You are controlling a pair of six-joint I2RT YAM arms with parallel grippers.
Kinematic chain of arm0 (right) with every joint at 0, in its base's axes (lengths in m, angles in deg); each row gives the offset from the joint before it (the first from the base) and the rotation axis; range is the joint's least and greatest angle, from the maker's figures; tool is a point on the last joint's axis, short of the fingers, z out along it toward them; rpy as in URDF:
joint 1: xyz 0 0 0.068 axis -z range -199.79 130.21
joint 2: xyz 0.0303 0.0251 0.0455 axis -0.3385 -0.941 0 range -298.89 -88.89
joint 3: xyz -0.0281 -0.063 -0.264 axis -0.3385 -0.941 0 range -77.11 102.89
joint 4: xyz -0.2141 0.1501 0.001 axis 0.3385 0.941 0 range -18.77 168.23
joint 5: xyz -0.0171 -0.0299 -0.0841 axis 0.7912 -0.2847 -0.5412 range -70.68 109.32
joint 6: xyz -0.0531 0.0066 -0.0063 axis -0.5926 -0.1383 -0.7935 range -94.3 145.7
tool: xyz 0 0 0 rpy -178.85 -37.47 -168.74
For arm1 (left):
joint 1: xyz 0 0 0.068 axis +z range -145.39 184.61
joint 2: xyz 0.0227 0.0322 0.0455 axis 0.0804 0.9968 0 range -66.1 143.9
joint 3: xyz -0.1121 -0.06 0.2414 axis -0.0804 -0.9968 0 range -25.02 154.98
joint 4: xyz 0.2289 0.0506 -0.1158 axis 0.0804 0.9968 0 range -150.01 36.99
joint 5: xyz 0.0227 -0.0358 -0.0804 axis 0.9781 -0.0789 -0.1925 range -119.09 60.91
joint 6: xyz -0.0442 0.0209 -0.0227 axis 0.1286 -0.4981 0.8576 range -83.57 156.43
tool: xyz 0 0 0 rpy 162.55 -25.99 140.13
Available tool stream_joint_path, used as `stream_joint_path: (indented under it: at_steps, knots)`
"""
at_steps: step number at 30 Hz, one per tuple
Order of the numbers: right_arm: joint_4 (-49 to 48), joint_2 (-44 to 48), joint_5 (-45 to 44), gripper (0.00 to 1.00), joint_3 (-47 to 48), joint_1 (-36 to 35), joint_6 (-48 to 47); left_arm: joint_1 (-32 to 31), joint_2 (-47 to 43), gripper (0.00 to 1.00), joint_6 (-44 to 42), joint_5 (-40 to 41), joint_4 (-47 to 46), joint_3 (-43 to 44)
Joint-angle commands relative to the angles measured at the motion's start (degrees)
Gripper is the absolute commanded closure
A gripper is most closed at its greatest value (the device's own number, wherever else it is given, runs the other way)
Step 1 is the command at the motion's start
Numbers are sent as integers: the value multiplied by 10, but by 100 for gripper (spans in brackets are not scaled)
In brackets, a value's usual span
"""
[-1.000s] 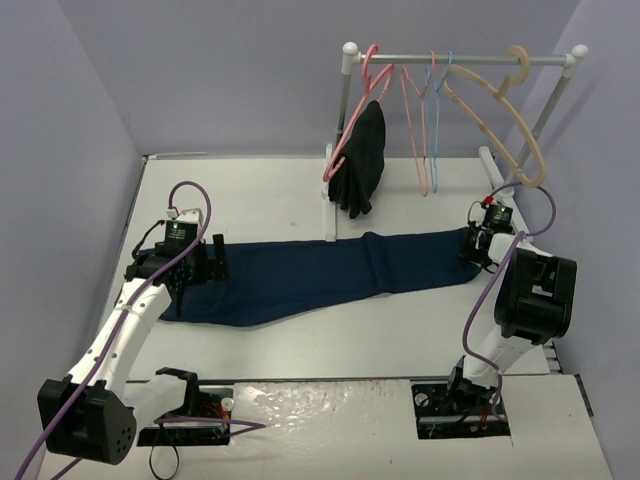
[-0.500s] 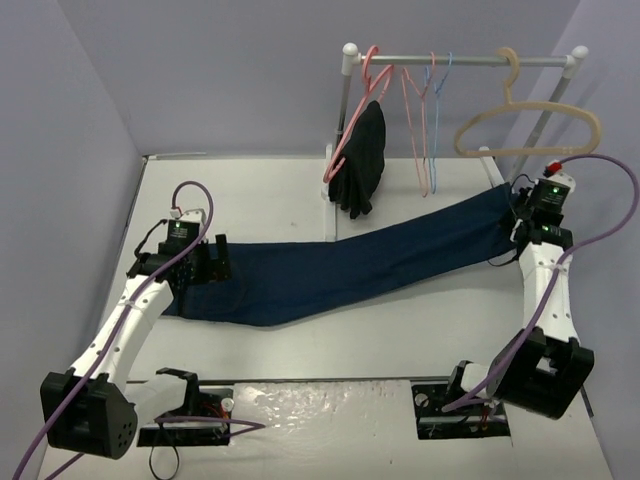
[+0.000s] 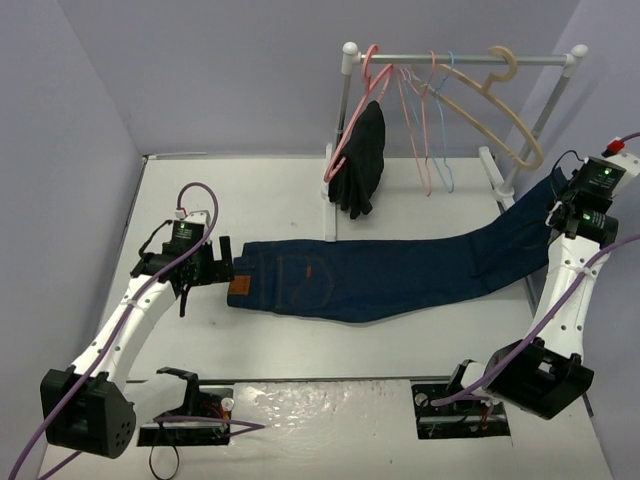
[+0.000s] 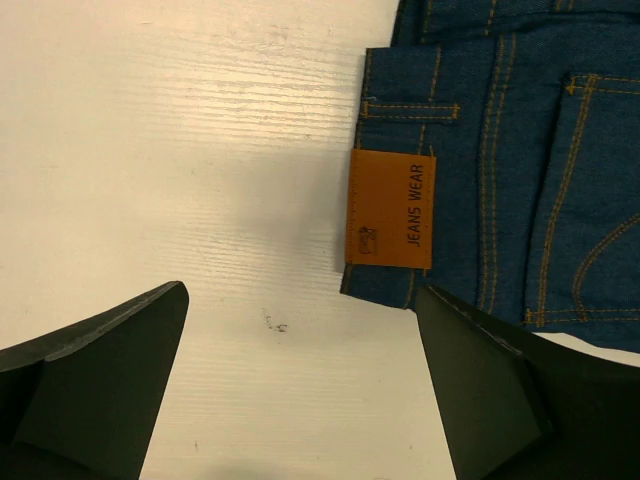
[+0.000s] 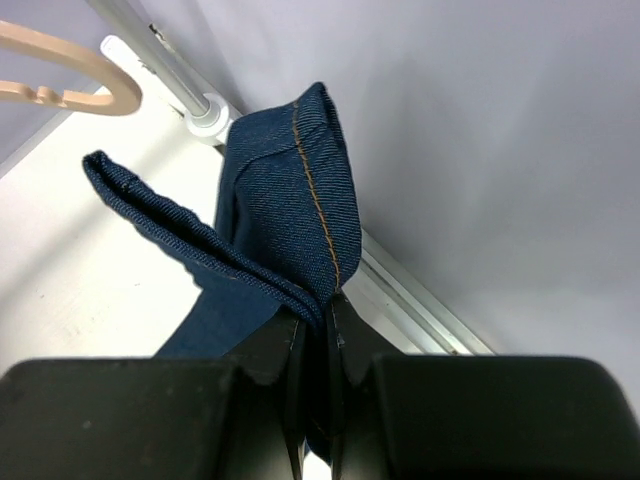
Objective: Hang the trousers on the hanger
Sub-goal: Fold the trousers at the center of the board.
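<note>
Far right | trousers (image 3: 400, 275) pinched in right tool (image 5: 318, 330) | left tool (image 4: 300, 292) near

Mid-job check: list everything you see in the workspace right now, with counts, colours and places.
trousers: 1, dark navy denim, lying across the table, leg end raised at the right
leather patch: 1, brown, on the waistband, left end
light-blue hanger: 1, thin wire, on the rail
pink hangers: at least 2, thin, on the rail; one carries the black garment
beige hanger: 1, thicker, tilted, right part of the rail
black garment: 1, hanging at the rack's left end
rack: 1, white posts, grey rail, far side
table: 1, white
left gripper: open, empty, beside the waistband
right gripper: shut on the trousers' leg end
</note>
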Motion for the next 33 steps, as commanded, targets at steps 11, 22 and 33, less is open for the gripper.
stream_joint_path:
  at_steps: [11,22,33]
  knots:
    - [25,113,228,100,-11,-157,81,-5,-17,3,13,-16,-4,18]
    - [-12,187,301,100,-56,-294,201,-5,-35,3,31,-81,20,45]
    - [-141,143,238,100,-57,-467,307,-4,-71,3,19,-76,8,47]
